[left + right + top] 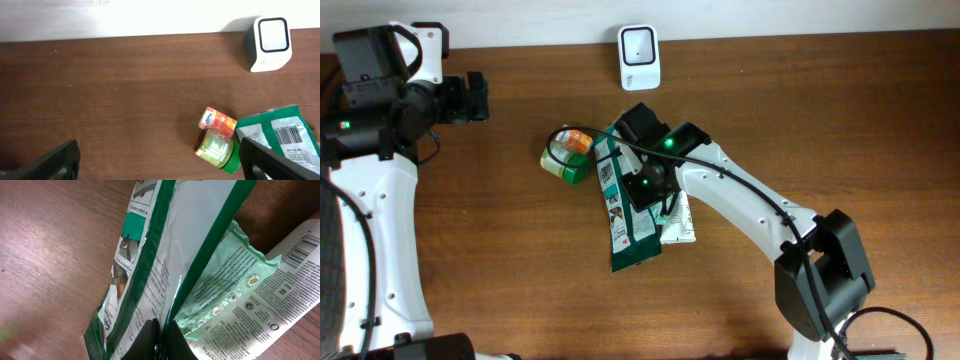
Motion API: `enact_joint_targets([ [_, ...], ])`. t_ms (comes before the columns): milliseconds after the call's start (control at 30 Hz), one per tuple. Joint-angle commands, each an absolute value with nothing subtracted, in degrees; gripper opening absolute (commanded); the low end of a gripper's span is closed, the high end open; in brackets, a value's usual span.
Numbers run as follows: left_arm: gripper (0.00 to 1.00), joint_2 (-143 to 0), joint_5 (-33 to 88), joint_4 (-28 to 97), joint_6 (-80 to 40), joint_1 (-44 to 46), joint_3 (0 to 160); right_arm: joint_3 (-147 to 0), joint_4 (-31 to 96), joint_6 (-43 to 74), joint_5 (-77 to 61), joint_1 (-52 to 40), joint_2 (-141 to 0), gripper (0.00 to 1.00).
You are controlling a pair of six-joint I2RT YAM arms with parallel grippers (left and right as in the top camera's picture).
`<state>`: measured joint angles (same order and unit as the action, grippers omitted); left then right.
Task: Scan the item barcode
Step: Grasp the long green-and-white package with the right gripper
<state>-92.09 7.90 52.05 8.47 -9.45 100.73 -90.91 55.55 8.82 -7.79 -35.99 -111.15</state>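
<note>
Right up against the right wrist camera, at the bottom centre of its frame, the right gripper (161,340) is pinched tight on the seam edge of the green pouch (165,255), which runs up and away from the fingers. A pale green packet (235,310) lies partly beneath it on the wooden table (820,120). From overhead, the pouch sits in the middle of the frame with a small green jar (565,165) and an orange pack (578,141) just beside its upper left end. The white scanner (639,57) stands at the top centre, apart from the pile. The left gripper (480,97) hangs wide open and empty at the upper left. I'd say the grasp is made and the release comes next: let the pouch go on the table, beside the jar.
</note>
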Motion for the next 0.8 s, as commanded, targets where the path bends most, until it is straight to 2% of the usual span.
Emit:
enact_joint_targets([
  [0,0.99,-91.9,7.7,52.1,8.3,-9.6,101.4,-91.8,55.5,8.4,-6.6,-36.1,-111.1,0.04],
  [433,0.99,-91.9,7.7,52.1,8.3,-9.6,101.4,-91.4,50.6,11.4,-8.0,-36.1,-113.1,0.04],
  [467,0.99,-91.9,7.7,52.1,8.3,-9.6,101.4,-91.4,49.2,11.4,-10.1,-36.1,-114.3,0.11],
  [500,0.99,-91.9,7.7,52.1,8.3,-9.6,101.4,-91.3,47.2,11.4,-12.4,-36.2,-115.9,0.26],
  [567,0.99,-91.9,7.7,52.1,8.3,-9.6,101.4,-91.3,44.2,11.4,-14.7,-36.4,-118.8,0.44],
  [600,0.99,-91.9,7.7,52.1,8.3,-9.6,101.4,-91.3,43.3,11.4,-15.8,-36.4,-120.2,0.44],
  [633,0.99,-91.9,7.7,52.1,8.3,-9.6,101.4,-91.4,42.7,11.5,-16.8,-36.4,-121.5,0.40],
  [667,0.99,-91.9,7.7,52.1,8.3,-9.6,101.4,-91.4,42.4,11.7,-17.6,-36.3,-122.4,0.26],
  [700,0.99,-91.9,7.7,52.1,8.3,-9.6,101.4,-91.4,42.3,12.1,-17.5,-36.3,-122.9,0.04],
  [767,0.99,-91.9,7.7,52.1,8.3,-9.6,101.4,-91.4,41.9,12.1,-17.4,-36.3,-122.9,0.04],
])
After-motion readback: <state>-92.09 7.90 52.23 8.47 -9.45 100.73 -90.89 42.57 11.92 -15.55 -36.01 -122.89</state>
